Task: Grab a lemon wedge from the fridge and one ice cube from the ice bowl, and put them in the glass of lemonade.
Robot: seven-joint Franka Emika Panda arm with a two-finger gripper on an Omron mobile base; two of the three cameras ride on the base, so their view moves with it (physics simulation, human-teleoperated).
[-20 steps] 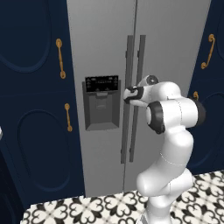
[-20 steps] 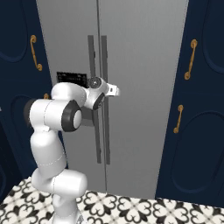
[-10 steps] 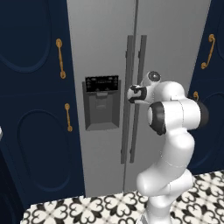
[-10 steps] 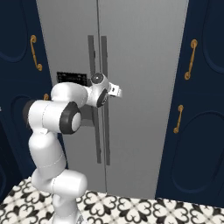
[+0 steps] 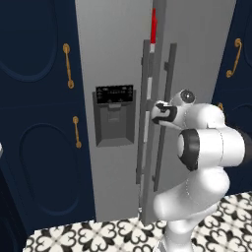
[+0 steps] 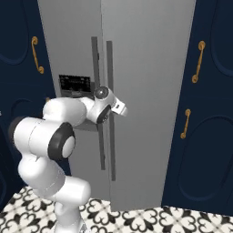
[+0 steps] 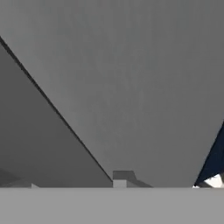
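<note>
Fridge point(image 5: 113, 59) tall, grey, door slightly ajar

Kitchen, grey fridge point(image 6: 145, 91), navy cabinets point(image 6: 209, 113)

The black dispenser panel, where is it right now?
In the left base view, the black dispenser panel sits on the tall grey fridge's left door, left of the long vertical bar handles.

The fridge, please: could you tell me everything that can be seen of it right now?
The tall grey side-by-side fridge stands between navy cabinets with gold handles. Its left door carries a black dispenser panel; two long vertical bar handles run beside the centre seam. In the left base view the right door stands slightly ajar, with something red showing high in the gap. The white arm's pincer is at the right door's handle; whether it grips is unclear.
</note>
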